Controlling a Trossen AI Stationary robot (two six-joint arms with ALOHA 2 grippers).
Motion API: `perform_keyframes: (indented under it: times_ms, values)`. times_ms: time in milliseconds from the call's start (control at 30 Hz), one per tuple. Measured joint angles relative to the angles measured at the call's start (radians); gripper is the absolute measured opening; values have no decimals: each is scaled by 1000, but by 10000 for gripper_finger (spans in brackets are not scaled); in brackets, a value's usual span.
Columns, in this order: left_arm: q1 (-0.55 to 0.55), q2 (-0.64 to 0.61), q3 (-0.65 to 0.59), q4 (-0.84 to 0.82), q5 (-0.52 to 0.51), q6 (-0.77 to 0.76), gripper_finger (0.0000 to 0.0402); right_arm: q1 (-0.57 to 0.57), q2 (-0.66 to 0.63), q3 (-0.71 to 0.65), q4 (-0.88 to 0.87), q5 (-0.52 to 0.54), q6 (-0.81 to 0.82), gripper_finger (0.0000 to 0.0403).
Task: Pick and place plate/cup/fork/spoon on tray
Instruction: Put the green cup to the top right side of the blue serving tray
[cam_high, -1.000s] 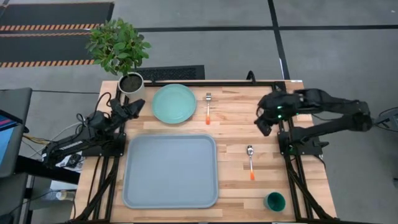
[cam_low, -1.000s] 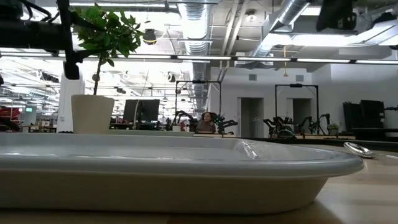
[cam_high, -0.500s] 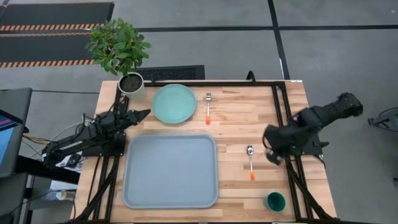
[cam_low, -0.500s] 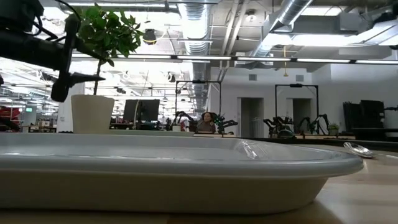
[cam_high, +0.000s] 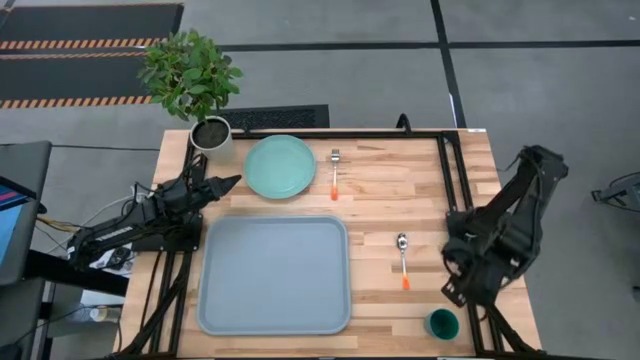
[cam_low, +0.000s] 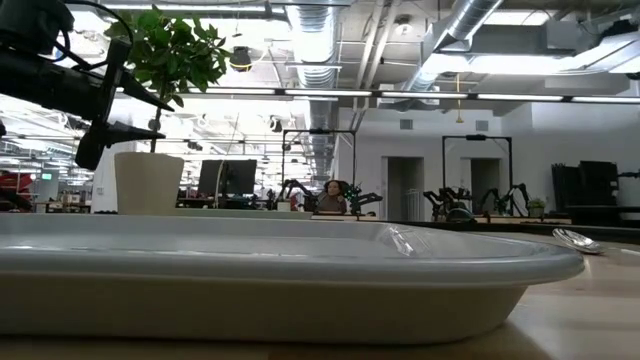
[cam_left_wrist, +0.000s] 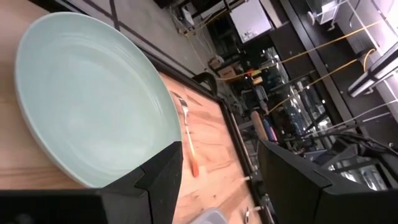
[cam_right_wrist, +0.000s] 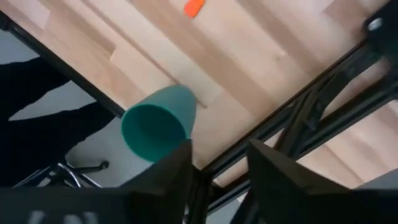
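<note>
The pale mint plate (cam_high: 280, 166) lies flat on the wooden table at the far side, with the fork (cam_high: 335, 172) to its right. My left gripper (cam_high: 230, 182) hovers open just left of the plate (cam_left_wrist: 87, 106), its fingers pointing at the rim. The spoon (cam_high: 402, 258) lies right of the grey-blue tray (cam_high: 274, 275). The teal cup (cam_high: 441, 322) stands upright at the near right corner. My right gripper (cam_high: 455, 290) hangs open above the table just beyond the cup (cam_right_wrist: 158, 121).
A potted plant in a white pot (cam_high: 210, 133) stands at the far left corner, close behind my left arm. The black frame rails (cam_high: 465, 300) run along the table's right side beside the cup. The tray's inside (cam_low: 300, 240) holds nothing.
My right arm has swung from the table's far right side toward the near edge and now hangs by the cup. My left gripper has edged a little toward the plate's left rim and tipped, then kept still.
</note>
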Motion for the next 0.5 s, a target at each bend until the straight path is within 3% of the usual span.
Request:
perform_keyframes:
  times_ms: [133, 500]
  values:
    - [0, 0, 0, 0, -1, 0, 196, 36, 52, 0, 83, 33, 7, 238]
    - [0, 0, 0, -2, -10, 1, 196, 69, 108, -167, 330, 54, -30, 222]
